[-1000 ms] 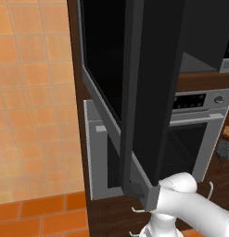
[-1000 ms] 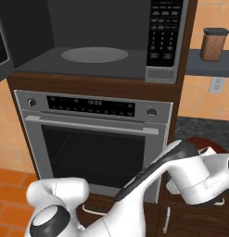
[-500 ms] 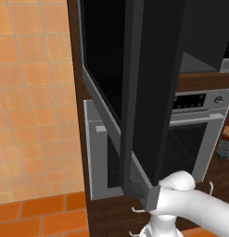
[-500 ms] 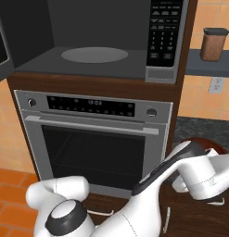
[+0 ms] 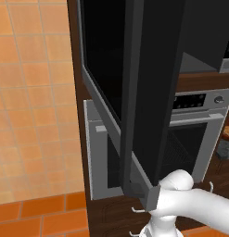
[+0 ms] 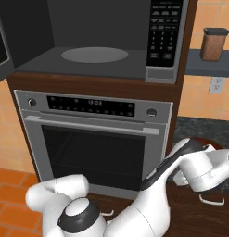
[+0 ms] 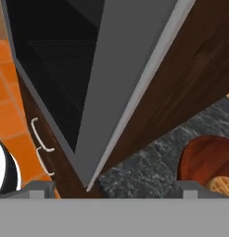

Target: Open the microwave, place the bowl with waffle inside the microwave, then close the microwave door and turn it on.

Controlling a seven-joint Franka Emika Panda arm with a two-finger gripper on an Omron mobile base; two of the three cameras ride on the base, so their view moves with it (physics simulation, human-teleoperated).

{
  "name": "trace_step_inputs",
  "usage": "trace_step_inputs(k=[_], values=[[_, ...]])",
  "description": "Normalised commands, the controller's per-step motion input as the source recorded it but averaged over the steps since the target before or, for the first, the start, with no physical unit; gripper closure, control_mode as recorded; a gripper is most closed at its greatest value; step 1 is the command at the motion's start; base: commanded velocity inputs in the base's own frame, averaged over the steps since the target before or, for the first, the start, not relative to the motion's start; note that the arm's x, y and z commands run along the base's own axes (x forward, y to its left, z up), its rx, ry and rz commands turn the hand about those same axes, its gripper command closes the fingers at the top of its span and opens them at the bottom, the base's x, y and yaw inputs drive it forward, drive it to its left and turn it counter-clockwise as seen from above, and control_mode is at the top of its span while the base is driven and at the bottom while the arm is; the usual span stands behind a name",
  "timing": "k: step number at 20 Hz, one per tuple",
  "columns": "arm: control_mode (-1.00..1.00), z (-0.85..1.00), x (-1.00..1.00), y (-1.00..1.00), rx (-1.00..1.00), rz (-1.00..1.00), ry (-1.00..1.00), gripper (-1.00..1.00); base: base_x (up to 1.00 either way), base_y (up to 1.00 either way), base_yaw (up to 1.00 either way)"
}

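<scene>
While the gripper (image 7: 111, 187) stands wide open and empty, the bowl (image 7: 205, 162), likely rigid and light, should take a rim grasp clear of the waffle (image 7: 225, 185).

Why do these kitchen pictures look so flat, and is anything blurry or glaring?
Right base view: even light, soft shading inside the open microwave, no glare on the oven glass. Left base view: the microwave door looms huge and black, without reflections. Hand view: tilted, the bowl and counter slightly soft, edges jagged.
</scene>
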Motion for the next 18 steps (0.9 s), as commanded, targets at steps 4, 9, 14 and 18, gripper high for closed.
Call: trace_step_inputs(k=[4, 9, 14, 18], values=[[-1.00, -0.16, 0.23, -0.33, 0.00, 0.00, 0.00, -1.00, 0.00, 0.00, 0.00], [-1.00, -0.14, 0.22, -0.48, 0.00, 0.00, 0.00, -1.00, 0.00, 0.00, 0.00], [-1.00, -0.25, 0.16, -0.32, -0.02, 0.00, 0.00, -1.00, 0.00, 0.00, 0.00], [-1.00, -0.17, 0.33, -0.29, -0.01, 0.00, 0.00, -1.00, 0.00, 0.00, 0.00]])
